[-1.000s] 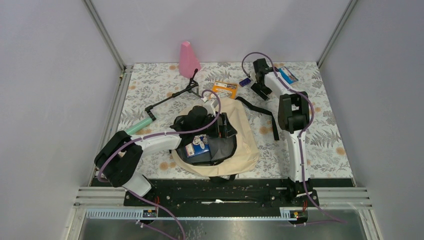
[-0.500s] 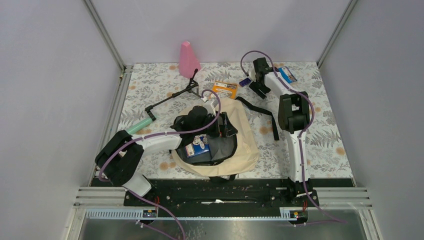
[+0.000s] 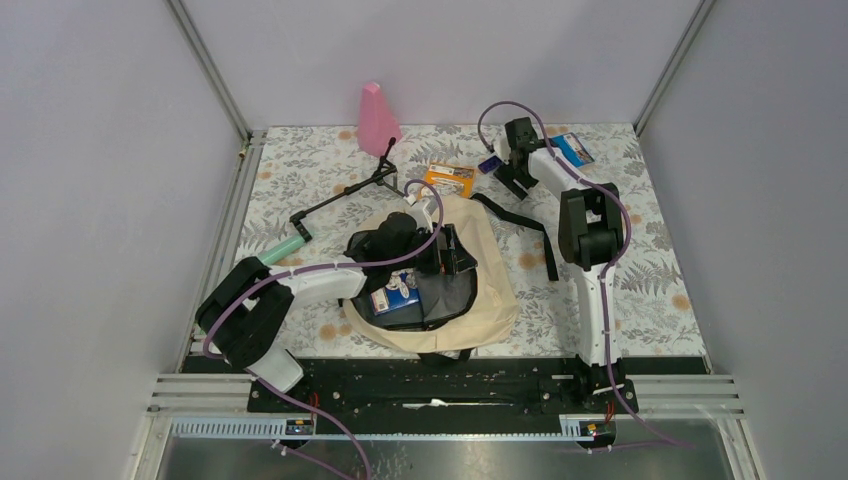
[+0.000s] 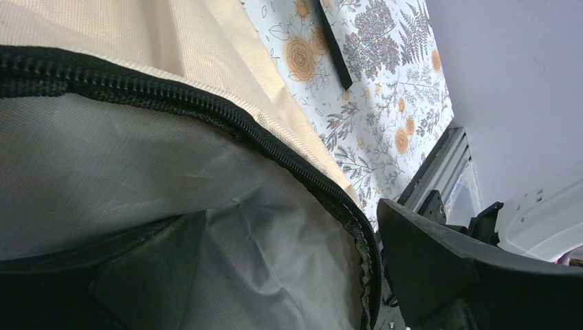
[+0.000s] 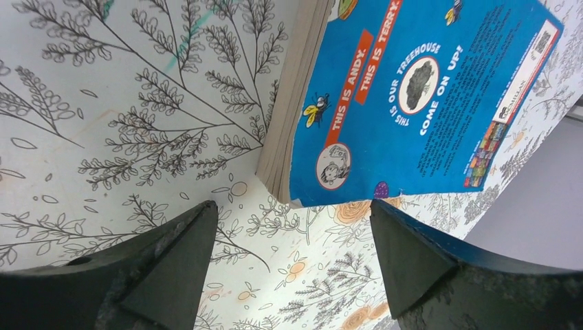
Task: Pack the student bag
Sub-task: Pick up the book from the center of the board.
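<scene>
Now, left gripper [image 3: 443,256]: mine, spread wide inside the bag [image 3: 492,300] mouth.
And right gripper [image 5: 290,210]: mine too, spread, empty, over the book [image 5: 426,96] corner.

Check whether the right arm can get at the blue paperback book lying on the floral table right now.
Probably yes: the blue paperback book lies just ahead of its open fingers, nothing between.
</scene>
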Controlling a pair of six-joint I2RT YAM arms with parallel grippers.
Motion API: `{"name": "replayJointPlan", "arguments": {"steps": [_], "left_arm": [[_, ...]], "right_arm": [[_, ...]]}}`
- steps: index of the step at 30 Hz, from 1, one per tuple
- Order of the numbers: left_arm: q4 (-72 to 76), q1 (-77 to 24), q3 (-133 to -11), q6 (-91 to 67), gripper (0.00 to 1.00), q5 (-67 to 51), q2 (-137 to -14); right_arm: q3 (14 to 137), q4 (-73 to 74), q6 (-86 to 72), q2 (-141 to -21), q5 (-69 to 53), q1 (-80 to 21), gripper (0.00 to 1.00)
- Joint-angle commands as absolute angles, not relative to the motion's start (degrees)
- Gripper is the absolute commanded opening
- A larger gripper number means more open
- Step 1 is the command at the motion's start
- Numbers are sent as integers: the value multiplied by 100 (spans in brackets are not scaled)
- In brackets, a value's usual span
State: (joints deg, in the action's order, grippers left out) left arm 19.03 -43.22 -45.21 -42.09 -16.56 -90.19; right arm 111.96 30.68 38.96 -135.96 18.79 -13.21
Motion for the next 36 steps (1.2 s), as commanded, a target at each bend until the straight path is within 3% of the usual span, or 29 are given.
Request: {"name": "replayJointPlan", "arguments": {"steps": [1, 6, 10, 22, 24, 29, 33, 36], "left_arm": [[2186, -4357, -4562, -4236, 99, -1833, -9101], [2182, -4359, -4538, -4244, 99, -1831, -9066], [2147, -4359, -4550, -4224, 99, -1827, -9018], [1980, -4359, -4699, -4131, 99, -1827, -8960], [1961, -4358, -4715, -4123, 99, -1819, -8950], [1935, -4359, -4728, -4113, 99, -1788, -8880], [1904, -4357, -4736, -4096, 99, -1785, -8880], [1890, -4357, -4782, -4053, 99, -1874, -8944]], "right_arm": [[11689, 2980, 3872, -13617, 1778, -1372, 89], [12617, 3494, 3867, -14271, 1998, -1371, 85], [13035, 3827, 3851, -14530, 2015, -1365, 73], [13656, 5061, 3804, -14913, 1700, -1292, 68], [13719, 5183, 3802, -14940, 1629, -1247, 60], [13676, 5179, 3853, -14917, 1605, -1166, 27], [13536, 5012, 3827, -14833, 1662, -1151, 17], [13209, 4732, 3654, -14571, 1659, -1147, 0]]}}
